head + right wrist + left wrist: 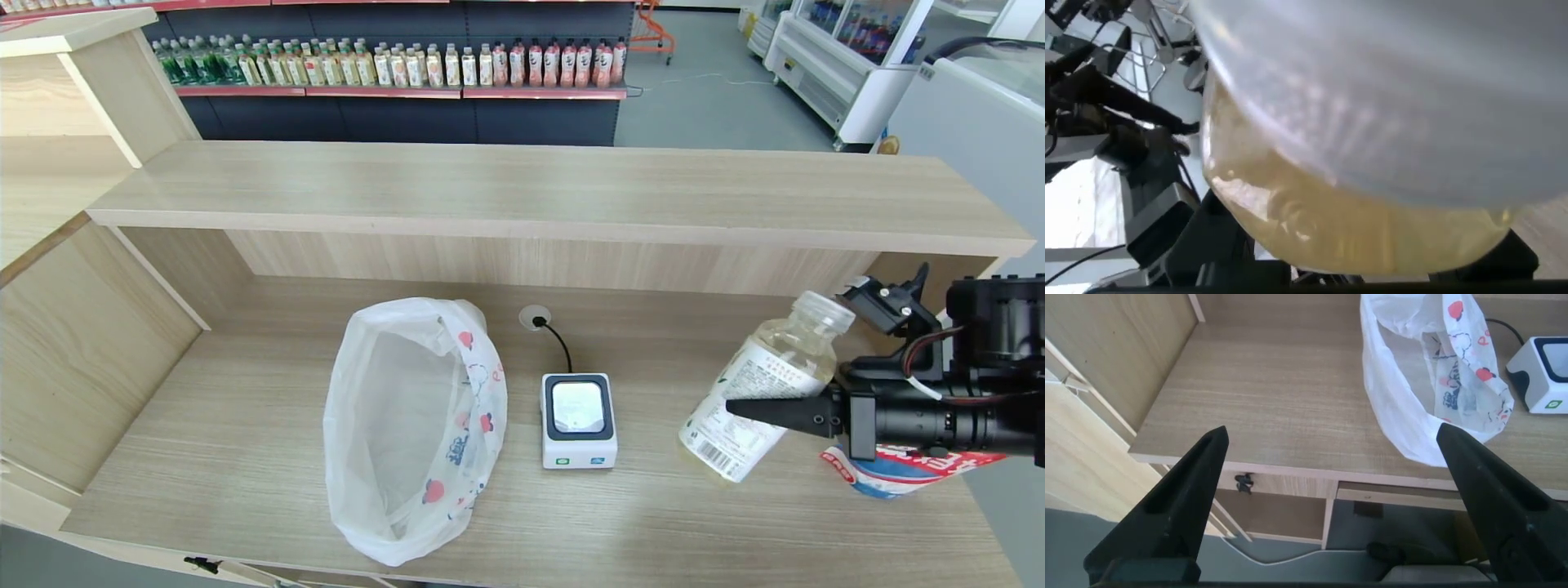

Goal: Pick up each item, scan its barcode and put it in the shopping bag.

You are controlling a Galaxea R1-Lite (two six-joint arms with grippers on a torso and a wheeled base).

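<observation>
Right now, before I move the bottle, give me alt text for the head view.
The right gripper holds a tilted bottle of pale liquid above the counter, to the right of the scanner, barcode near its lower end. An open shopping bag lies left of the scanner, and a red-and-blue packet lies by the counter's right edge.

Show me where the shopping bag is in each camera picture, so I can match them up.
Head view: the shopping bag lies open on the counter, left of centre, left of the scanner.
Left wrist view: near the counter's front edge, beside that scanner.
Right wrist view: not in it; the bottle is close up.
Shared landmark: the white scanner.
</observation>
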